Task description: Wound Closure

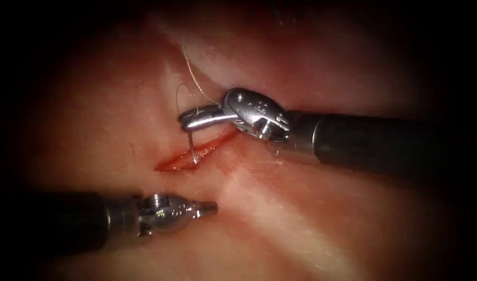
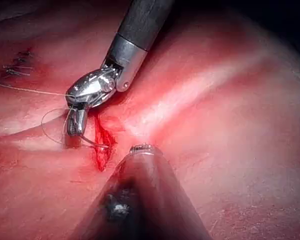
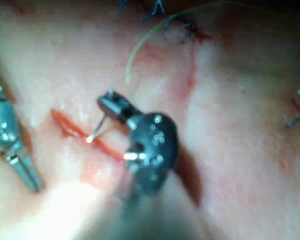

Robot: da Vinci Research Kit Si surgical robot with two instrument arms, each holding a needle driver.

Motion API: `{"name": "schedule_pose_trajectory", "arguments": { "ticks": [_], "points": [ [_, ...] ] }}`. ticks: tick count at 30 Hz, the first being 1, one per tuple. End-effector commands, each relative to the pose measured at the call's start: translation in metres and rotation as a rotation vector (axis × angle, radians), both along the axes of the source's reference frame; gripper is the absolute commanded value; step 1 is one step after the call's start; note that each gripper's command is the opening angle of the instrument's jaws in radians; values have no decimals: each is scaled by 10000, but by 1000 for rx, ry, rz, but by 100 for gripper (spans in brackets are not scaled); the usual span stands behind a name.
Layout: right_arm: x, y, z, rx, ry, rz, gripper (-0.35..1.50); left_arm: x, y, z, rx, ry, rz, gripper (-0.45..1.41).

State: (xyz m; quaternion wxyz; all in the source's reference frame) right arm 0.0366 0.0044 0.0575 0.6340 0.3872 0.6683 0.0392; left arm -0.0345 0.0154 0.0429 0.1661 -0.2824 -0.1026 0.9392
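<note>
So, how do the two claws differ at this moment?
The right claw is shut on the needle, whose tip points down into the cut; the left claw is shut and holds nothing. The right claw is above the cut, the left claw below it. Both are over the tissue.

The curved needle [image 1: 192, 148] hangs tip-down over the red cut [image 1: 189, 157], thread [image 1: 194, 78] trailing upward.
</note>
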Motion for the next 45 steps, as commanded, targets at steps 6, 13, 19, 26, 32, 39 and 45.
{"name": "schedule_pose_trajectory", "arguments": {
  "ticks": [6, 13, 19, 26, 32, 39, 45],
  "points": [
    [7, 1, 4, -123, 55, 24, -35, -5, -2, 2, 2, -2, 1, -16],
    [4, 0, 5, -181, 64, 48, -35, -4, -2, -4, 6, -3, 2, -16],
    [-7, -6, 0, -160, 59, 37, -35, -3, -1, -5, 6, -4, 3, -16],
    [-7, -8, -2, -26, 6, -2, -35, -2, -1, 0, 4, -5, 5, -16],
    [4, -5, -3, -8, 2, -7, -35, -2, -3, 2, 3, -7, 6, -16],
    [5, -7, -5, 31, 10, -45, -35, 5, -5, 5, 1, -7, 13, -20],
    [3, -13, -4, 97, 1, -102, -35, 14, -6, 7, 2, -9, 21, -23]
  ]
}}
